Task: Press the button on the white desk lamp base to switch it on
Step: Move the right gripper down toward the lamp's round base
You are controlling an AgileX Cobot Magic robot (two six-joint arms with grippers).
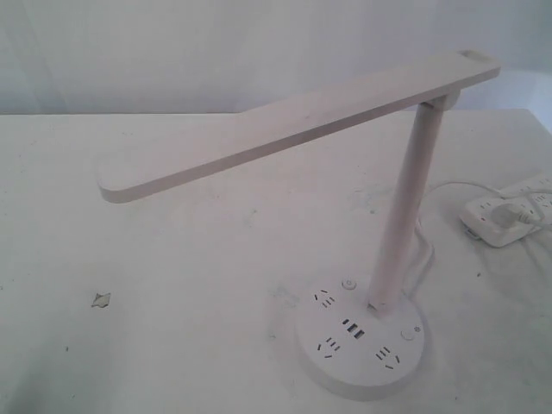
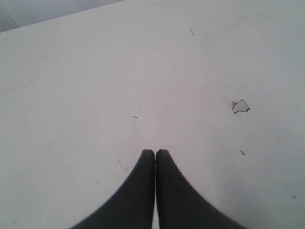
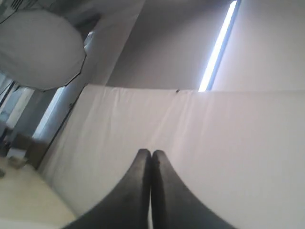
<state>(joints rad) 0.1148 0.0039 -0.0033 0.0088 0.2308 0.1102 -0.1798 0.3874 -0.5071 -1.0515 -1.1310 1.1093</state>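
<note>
The white desk lamp [image 1: 302,121] stands on the table, its long flat bar head reaching left from a slim stem [image 1: 405,207]. Its round lamp base [image 1: 362,341] lies at the front right, with socket groups, USB ports and two small round buttons [image 1: 348,284] [image 1: 407,334]. Neither gripper shows in the exterior view. My left gripper [image 2: 155,151] is shut and empty over bare tabletop. My right gripper [image 3: 151,152] is shut and empty, pointing at a white backdrop; the lamp is out of both wrist views.
A white power strip [image 1: 504,214] with a plug in it lies at the right edge, and a cable runs from it to the lamp base. A small chip in the table surface [image 1: 101,299] [image 2: 240,106] marks the left part.
</note>
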